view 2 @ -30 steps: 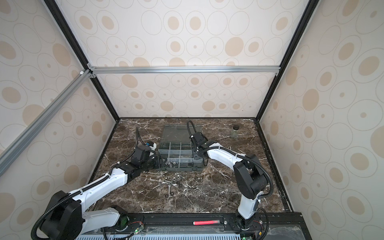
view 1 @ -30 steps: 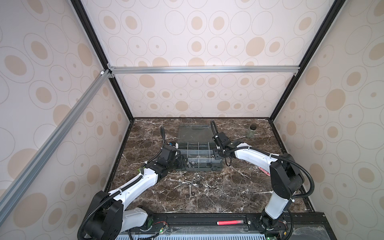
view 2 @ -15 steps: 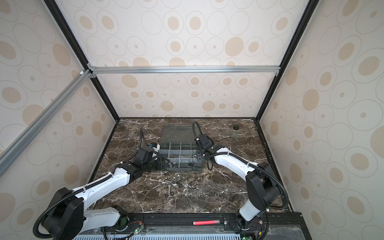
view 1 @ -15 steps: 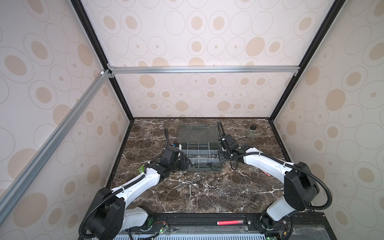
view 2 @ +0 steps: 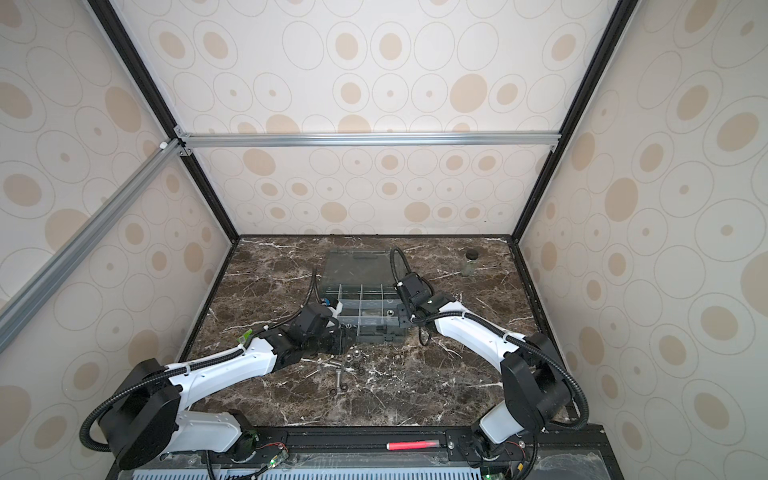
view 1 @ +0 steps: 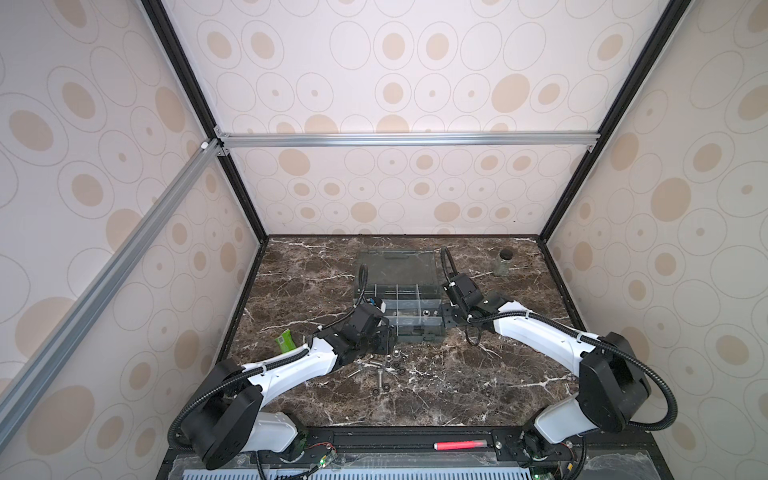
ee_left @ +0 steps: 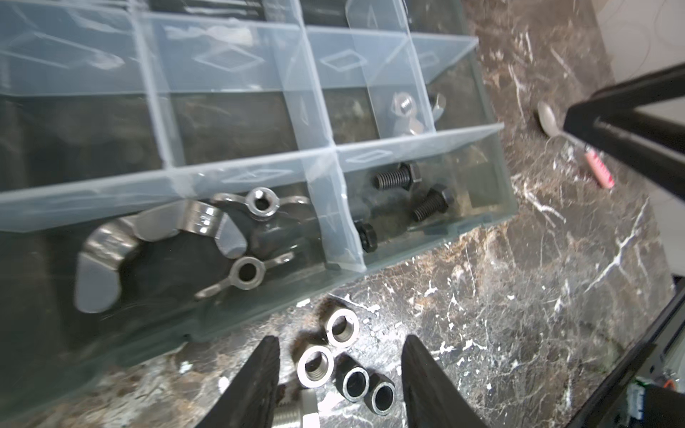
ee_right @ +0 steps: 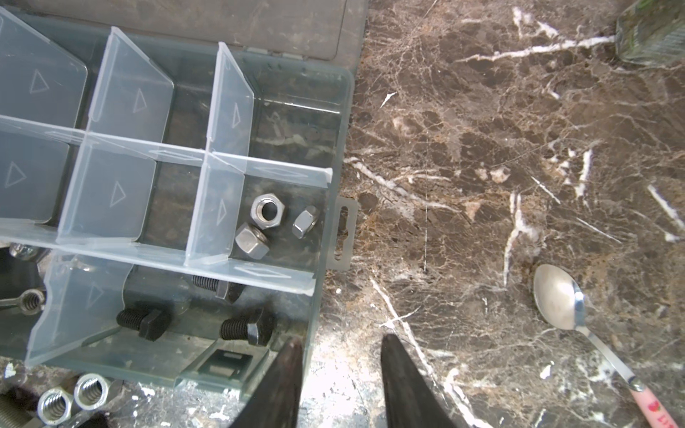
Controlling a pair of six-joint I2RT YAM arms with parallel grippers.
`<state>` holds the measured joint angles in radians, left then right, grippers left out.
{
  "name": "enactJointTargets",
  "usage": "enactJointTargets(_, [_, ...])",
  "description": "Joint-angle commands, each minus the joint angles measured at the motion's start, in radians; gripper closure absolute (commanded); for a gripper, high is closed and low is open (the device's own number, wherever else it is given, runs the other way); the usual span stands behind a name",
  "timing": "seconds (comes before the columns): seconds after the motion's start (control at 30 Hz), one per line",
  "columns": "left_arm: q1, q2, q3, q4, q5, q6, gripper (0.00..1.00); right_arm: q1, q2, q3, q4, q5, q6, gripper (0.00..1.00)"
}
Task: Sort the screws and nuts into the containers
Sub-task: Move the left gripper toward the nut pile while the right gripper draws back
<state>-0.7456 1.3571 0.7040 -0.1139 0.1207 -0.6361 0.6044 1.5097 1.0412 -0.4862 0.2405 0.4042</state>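
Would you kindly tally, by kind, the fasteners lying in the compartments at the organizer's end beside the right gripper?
Black bolts: 3
Silver nuts: 3
Total: 6

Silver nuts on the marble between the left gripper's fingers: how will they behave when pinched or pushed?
Silver nuts look solid metal: probably rigid, heavy for their size. Lying flat, hole up, on the marble table, they'd likely slide, not roll. Clustered, so the open left gripper may catch two.
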Motion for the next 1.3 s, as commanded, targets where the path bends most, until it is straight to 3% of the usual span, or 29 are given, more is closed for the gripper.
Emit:
enactJointTargets(0.0, [-0.040, 0.034, 0.049, -0.008, -0.033, 0.005, 0.47, -0.008, -0.038, -0.024, -0.015, 0.020, 0.022, 0.61])
enactJointTargets(0.33, [-0.129, 0.153, 0.146, -0.083, -0.130, 0.059, 0.50, -0.011, -0.061, -0.051, -0.018, 0.029, 0.031, 0.61])
enactJointTargets(1.27, [-0.168, 0.306, 0.159, -0.093, -0.182, 0.081, 0.56, -0.016, -0.065, -0.089, -0.008, 0.019, 0.058, 0.60])
